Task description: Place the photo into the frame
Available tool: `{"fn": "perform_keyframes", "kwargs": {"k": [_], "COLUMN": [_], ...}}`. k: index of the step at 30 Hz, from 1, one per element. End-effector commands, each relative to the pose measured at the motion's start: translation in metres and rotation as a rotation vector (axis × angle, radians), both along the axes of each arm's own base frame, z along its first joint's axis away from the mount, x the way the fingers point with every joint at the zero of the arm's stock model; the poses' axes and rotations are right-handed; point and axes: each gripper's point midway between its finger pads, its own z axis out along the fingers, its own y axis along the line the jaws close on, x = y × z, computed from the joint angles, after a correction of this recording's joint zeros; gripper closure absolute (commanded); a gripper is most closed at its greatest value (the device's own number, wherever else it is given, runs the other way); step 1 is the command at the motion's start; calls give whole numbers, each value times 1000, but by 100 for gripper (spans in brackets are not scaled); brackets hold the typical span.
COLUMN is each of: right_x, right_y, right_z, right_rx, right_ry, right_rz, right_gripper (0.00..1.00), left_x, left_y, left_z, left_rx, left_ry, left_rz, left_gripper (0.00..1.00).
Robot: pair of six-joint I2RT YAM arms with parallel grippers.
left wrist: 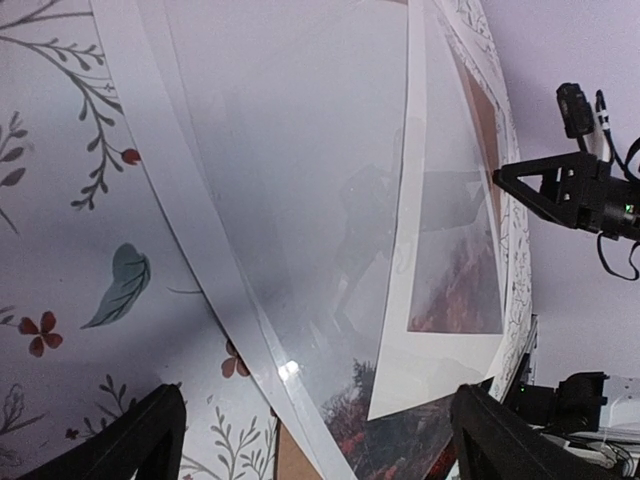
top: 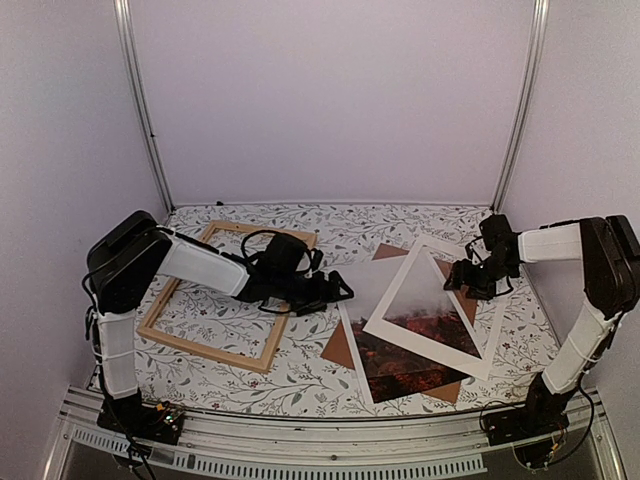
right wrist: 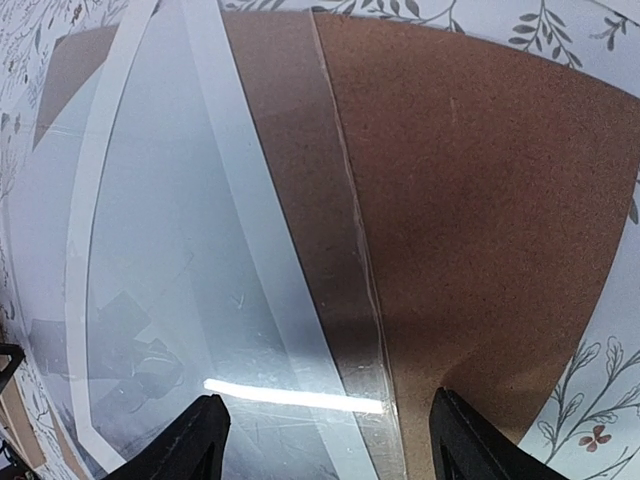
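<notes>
Photo (top: pixel 395 362), thin red-orange-and-misty-white print, right of light-wood rectangular frame (top: pixel 200 348): we judge it light, floppy, smudge-prone; pinch bare edge. Left pincer (top: pixel 343 290), right pincer (top: pixel 457 280) released.

1. We see a tabletop (top: pixel 300 380) covered in a pale print of leaves and small flowers.
2. On its left half, a light wooden frame (top: pixel 204 349) lies flat, and the print shows through its opening.
3. On its right half, a brown board (top: pixel 337 350) lies flat, with only its corners showing.
</notes>
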Motion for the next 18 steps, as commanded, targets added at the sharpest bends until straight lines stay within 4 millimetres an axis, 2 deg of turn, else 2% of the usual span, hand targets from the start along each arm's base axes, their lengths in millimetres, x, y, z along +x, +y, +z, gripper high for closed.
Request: {"fn": "perform_keyframes", "kwargs": {"k": [1, 11, 18], "right_x": [-5, -33, -41], "right_y": [7, 30, 40], "right_z": [-14, -21, -18], "right_rx": [33, 179, 202], "right_ry": [34, 78, 81], "right_rz": [34, 57, 62], "right_gripper": [27, 31, 32], "left_x": [-5, -16, -31], "left_y": [3, 2, 2], "left_z": [-12, -22, -25], "left_rx": [50, 47, 0], "left_ry": [24, 96, 195], "left_rz": [-7, 14, 32], "left_gripper": [5, 4, 5]}}
